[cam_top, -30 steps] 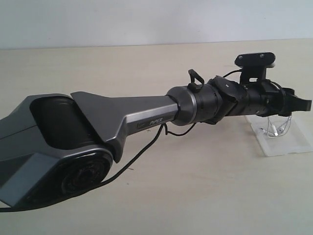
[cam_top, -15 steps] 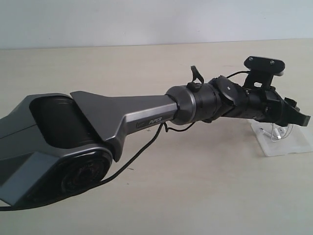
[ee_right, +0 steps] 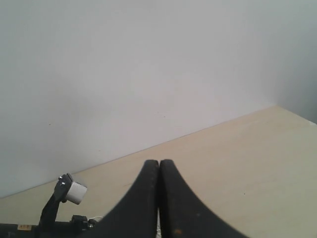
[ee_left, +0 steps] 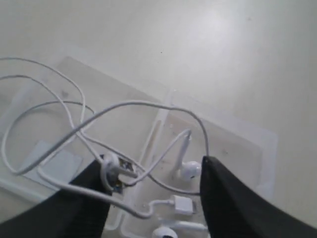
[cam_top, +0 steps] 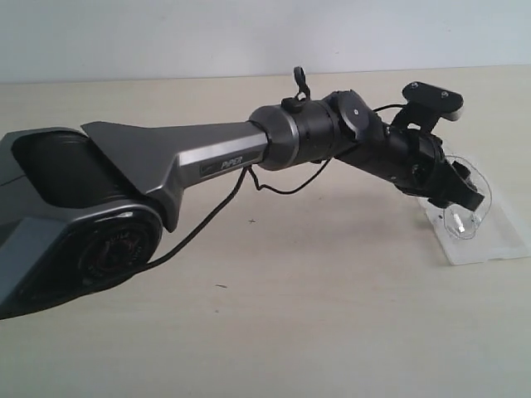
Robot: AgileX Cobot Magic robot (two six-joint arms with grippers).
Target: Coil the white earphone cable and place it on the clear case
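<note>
The clear case [cam_top: 491, 242] lies open and flat at the table's right side. Reaching across from the left, my left gripper [cam_top: 461, 199] tilts down just over it. In the left wrist view the gripper [ee_left: 153, 163] is open, with its two black fingers [ee_left: 233, 203] wide apart above the case [ee_left: 237, 141]. The white earphone cable [ee_left: 124, 105] spreads in loose loops over both halves. One loop hooks round the tip of the other finger. Two earbuds [ee_left: 190, 169] and the plug [ee_left: 182, 204] rest on the case between the fingers. My right gripper [ee_right: 159, 163] is shut on nothing and points toward the wall.
A white label patch [ee_left: 52, 163] marks one half of the case. The left arm's thick grey body [cam_top: 166, 166] and its black cable [cam_top: 207, 224] stretch across the beige table [cam_top: 332, 315]. A pale wall [cam_top: 249, 33] stands behind.
The left arm has swung and its wrist has pitched down, bringing the gripper lower onto the clear case. The cable's loop now stands wider round the gripper.
</note>
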